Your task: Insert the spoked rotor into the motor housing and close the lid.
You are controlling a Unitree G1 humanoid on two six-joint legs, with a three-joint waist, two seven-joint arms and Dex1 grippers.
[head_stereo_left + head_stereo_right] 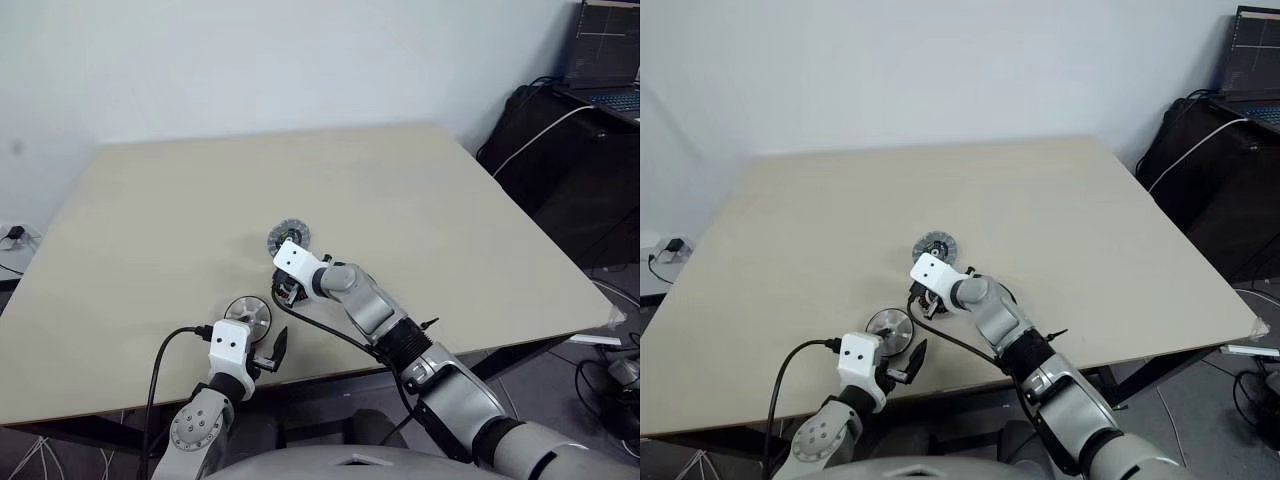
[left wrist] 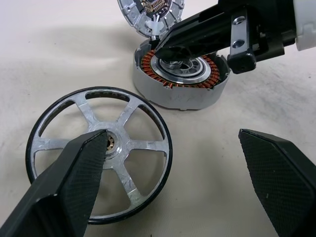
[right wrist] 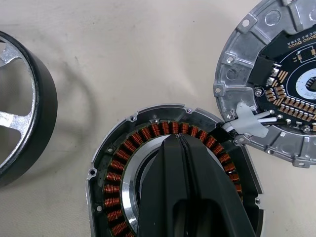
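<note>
The spoked rotor lies flat on the table, near its front edge, just beside the motor housing and apart from it. Its axis stands vertical; the hub faces up, six spokes run out to a dark outer band. Being round, it has no long axis.

Handling, as judged: rigid metal, moderately heavy for its size, smooth and liable to slip. Take hold across the rim or on one spoke close to the rim. Keep it level, since the copper windings in the housing are fragile and any magnets may pull the rotor in abruptly.

The left gripper hovers just above the rotor with its fingers spread wide, one finger over the hub, holding nothing.

The motor housing sits open side up. The right gripper has its fingers pressed together, the tips resting in or just over the housing's central bore.

The lid lies beyond the housing, underside up, circuit board exposed, joined to the housing by short white wires.
</note>
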